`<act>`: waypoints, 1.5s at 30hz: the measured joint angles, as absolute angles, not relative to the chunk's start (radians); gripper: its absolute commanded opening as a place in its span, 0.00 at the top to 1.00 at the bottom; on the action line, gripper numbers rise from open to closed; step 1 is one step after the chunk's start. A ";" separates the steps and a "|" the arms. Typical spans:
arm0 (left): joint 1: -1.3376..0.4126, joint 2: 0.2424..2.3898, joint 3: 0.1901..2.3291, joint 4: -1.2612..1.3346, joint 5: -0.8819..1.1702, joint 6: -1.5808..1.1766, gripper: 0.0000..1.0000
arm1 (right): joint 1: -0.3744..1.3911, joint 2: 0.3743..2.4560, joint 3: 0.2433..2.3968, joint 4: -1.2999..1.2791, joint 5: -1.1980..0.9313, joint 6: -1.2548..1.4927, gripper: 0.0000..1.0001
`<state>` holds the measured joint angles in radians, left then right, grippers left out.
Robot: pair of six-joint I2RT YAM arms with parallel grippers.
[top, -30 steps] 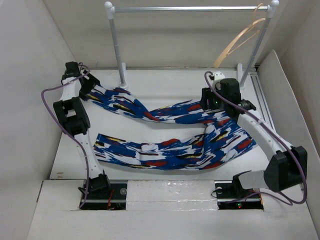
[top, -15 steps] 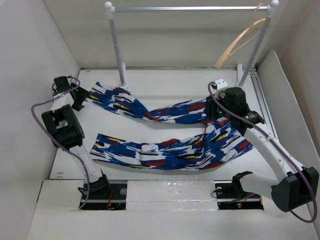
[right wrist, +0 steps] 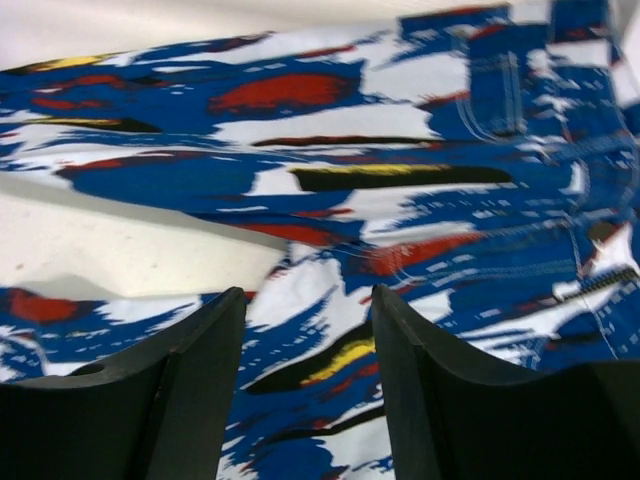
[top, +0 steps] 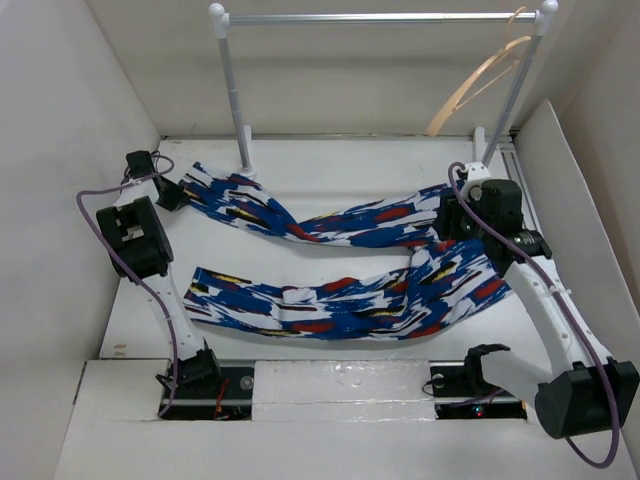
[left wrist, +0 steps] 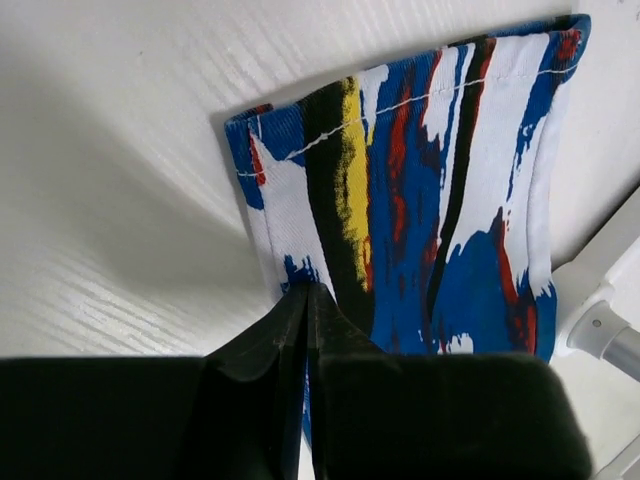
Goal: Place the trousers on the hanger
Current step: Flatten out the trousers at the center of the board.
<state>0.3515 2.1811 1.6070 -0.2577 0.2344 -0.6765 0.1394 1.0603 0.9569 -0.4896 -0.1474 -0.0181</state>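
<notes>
Trousers (top: pixel 330 305) cuff pinched in left jaws; waist under parted right jaws.

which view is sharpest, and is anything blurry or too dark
Left wrist: sharpest, hem stitching on the trousers crisp, but the left gripper is a near-black mass. Right wrist: the print looks slightly soft. Top external: even light, faint shadows, no glare.

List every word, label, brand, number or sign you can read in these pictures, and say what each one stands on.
There are none to read. The trousers carry only painted strokes of blue, white, red, black and yellow, with plain stitching and no lettering or tag in view. The hanger and the rail are bare of print.
</notes>
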 measured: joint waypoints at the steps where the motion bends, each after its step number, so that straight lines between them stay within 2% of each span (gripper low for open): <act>1: 0.353 2.189 1.621 -0.266 0.234 -0.674 1.00 | 0.120 1.060 0.952 -0.489 -0.149 -0.017 0.36; 4: 0.355 2.188 1.619 -0.270 0.220 -0.671 1.00 | 0.059 1.069 0.932 -0.487 -0.150 -0.001 0.33; 6: 0.366 2.145 1.544 -0.224 0.216 -0.682 1.00 | 0.010 1.095 0.922 -0.482 -0.151 0.023 0.31; 10: 0.448 1.920 1.262 -0.222 0.159 -0.698 1.00 | -0.073 1.179 0.899 -0.437 -0.140 0.074 0.28; 14: 0.529 1.700 1.132 -0.267 0.080 -0.696 1.00 | -0.111 1.281 0.899 -0.366 -0.089 0.122 0.26; 20: 0.519 1.506 1.147 -0.345 0.077 -0.697 1.00 | -0.226 1.433 0.931 -0.326 -0.086 0.167 0.21; 25: 0.488 1.456 1.340 -0.440 0.081 -0.697 1.00 | -0.252 1.464 0.976 -0.311 -0.099 0.193 0.21; 26: 0.479 1.435 1.349 -0.424 0.081 -0.697 0.98 | -0.246 1.463 0.978 -0.299 -0.105 0.200 0.21; 27: 0.471 1.411 1.341 -0.414 0.085 -0.695 0.90 | -0.237 1.461 0.978 -0.289 -0.110 0.207 0.21; 28: 0.466 1.393 1.324 -0.409 0.093 -0.688 0.76 | -0.224 1.460 0.978 -0.282 -0.113 0.211 0.21; 29: 0.464 1.384 1.299 -0.402 0.105 -0.680 0.53 | -0.208 1.458 0.977 -0.275 -0.118 0.215 0.21; 32: 0.485 1.432 1.211 -0.385 0.141 -0.665 0.39 | -0.142 1.429 0.958 -0.258 -0.139 0.226 0.21; 38: 0.512 1.723 1.138 -0.372 0.180 -0.668 0.40 | -0.033 1.280 0.853 -0.231 -0.231 0.225 0.22; 42: 0.512 1.812 1.155 -0.350 0.180 -0.674 0.42 | 0.004 1.172 0.799 -0.242 -0.258 0.213 0.22; 45: 0.512 1.850 1.192 -0.313 0.184 -0.686 0.51 | 0.064 1.107 0.785 -0.264 -0.271 0.204 0.22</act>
